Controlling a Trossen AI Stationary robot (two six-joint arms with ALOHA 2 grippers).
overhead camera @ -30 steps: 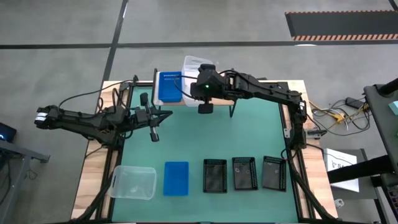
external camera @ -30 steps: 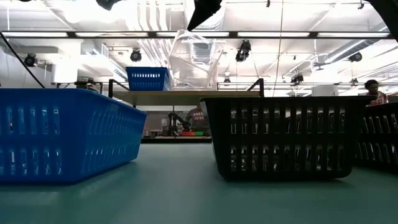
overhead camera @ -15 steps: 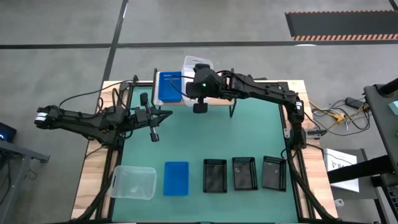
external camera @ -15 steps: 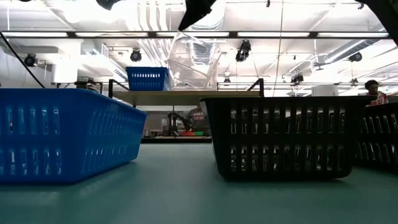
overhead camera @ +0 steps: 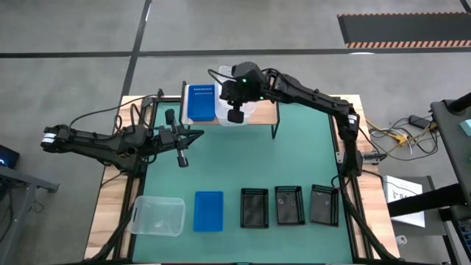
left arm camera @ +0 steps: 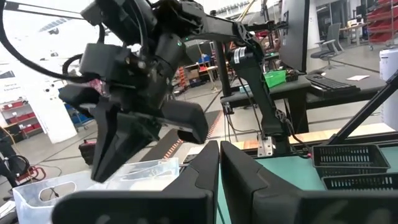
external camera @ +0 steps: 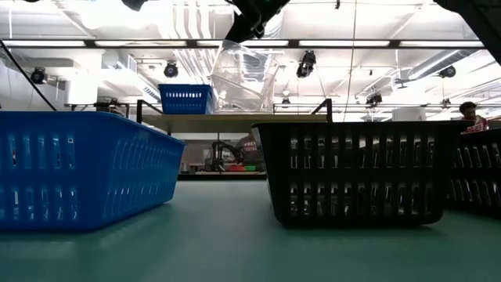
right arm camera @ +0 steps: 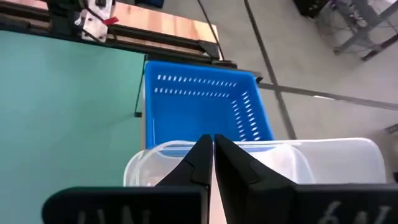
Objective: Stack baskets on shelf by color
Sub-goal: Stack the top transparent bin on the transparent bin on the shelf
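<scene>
On the shelf [overhead camera: 263,116] at the table's far side stand a blue basket [overhead camera: 200,103] and, to its right, a clear basket [external camera: 244,74]. The clear basket is tilted, its lower part on the plank [external camera: 235,118]. My right gripper [overhead camera: 235,116] is shut and hangs just over the clear basket's upper rim [right arm camera: 292,149]. My left gripper [overhead camera: 182,158] is shut and waits over the table's left part. Near the front edge lie a clear basket [overhead camera: 157,216], a blue one [overhead camera: 208,210] and three black ones [overhead camera: 289,205]. My right gripper's shut fingertips [right arm camera: 202,152] stand at the tilted clear basket's upper rim, coming from above and slanting down toward the left. Whether they touch the rim, I cannot tell.
The low view looks past the blue basket [external camera: 78,168] and a black basket [external camera: 356,172] standing close in front. The green mat between the front row and the shelf is bare. Wooden borders and cables run along both table sides.
My right gripper has gone toward the far edge and a little left, still over the clear basket, and has turned at the wrist. The clear basket stays tilted on the shelf.
</scene>
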